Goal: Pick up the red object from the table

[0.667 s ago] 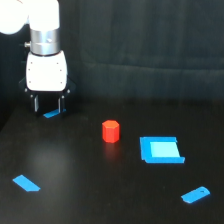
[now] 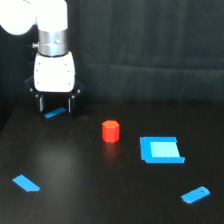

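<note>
Arm [image 2: 35, 20] cut off at top edge.

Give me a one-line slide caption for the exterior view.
Open gripper hovers over a blue strip, apart from the red object on the black table.

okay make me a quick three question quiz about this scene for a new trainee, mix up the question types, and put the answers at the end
1. True or false: the gripper is holding the red object.
2. Multiple choice: on which side of the red object does the large square blue piece lie in the exterior view? A) its left B) its right C) behind it
3. Fill in: the gripper's fingers hang over a small flat ___ piece at the back of the table.

Key
1. False: the red object stands alone on the table, apart from the gripper, which is open.
2. B
3. blue
</note>
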Robot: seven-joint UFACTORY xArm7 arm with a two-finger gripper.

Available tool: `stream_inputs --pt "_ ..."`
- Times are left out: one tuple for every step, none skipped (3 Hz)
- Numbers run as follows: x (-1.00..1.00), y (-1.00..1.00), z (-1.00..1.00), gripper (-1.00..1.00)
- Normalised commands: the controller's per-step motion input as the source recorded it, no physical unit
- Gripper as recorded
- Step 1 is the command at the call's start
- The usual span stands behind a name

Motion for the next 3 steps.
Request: stream_inputs --pt "0.92 -0.24 -0.08 1.0" --pt "0.97 -0.28 -0.16 1.0" --pt "0.9 -0.37 -0.16 1.0"
